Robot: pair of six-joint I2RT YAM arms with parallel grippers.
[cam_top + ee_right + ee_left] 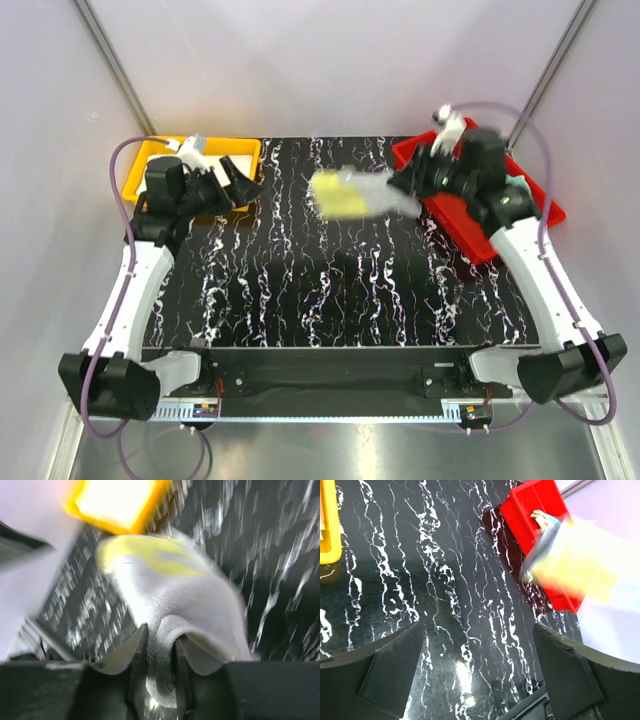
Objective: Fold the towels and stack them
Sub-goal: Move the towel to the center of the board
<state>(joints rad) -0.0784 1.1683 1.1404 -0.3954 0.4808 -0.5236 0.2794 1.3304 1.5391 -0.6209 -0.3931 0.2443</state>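
Above the far middle of the black marbled table (330, 290), a towel bundle (345, 193) hangs from the right gripper (405, 188), blurred and off the surface, with its shadow on the tabletop below. The right wrist view shows this gripper (159, 635) narrowed onto a fold of the pale grey cloth (170, 590), one finger (135, 655) on each side. Yellow fabric shows along the bundle's far part; whether it is one towel or two cannot be told. Behind the right gripper sits a red bin (465, 215) at the table's far right corner. The left gripper (243, 188) hovers beside a yellow bin (150, 160) at the far left, well apart from the bundle. Its jaws (477, 630) stand wide and hold nothing.
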